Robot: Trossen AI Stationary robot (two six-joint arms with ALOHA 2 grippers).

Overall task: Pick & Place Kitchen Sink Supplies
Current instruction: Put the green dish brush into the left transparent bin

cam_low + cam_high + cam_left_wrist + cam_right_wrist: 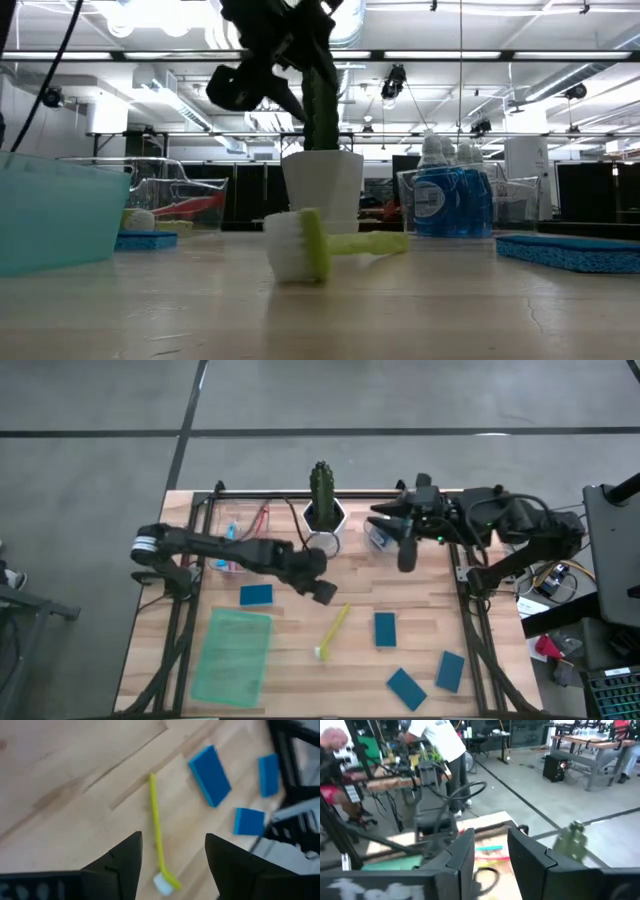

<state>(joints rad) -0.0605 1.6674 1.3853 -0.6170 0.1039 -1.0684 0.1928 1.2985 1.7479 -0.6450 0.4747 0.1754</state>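
The left gripper (pixel 322 590) hung open and empty mid-frame over the lime brush (pixel 332 632), probably lining up a grab, while the right gripper (pixel 406 552), upper right, was part open and empty.

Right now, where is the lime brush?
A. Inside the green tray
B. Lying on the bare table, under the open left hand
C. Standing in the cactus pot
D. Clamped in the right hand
B: the lime brush lies flat on the wood, and the left wrist view shows it between the spread fingers of the left hand, untouched.
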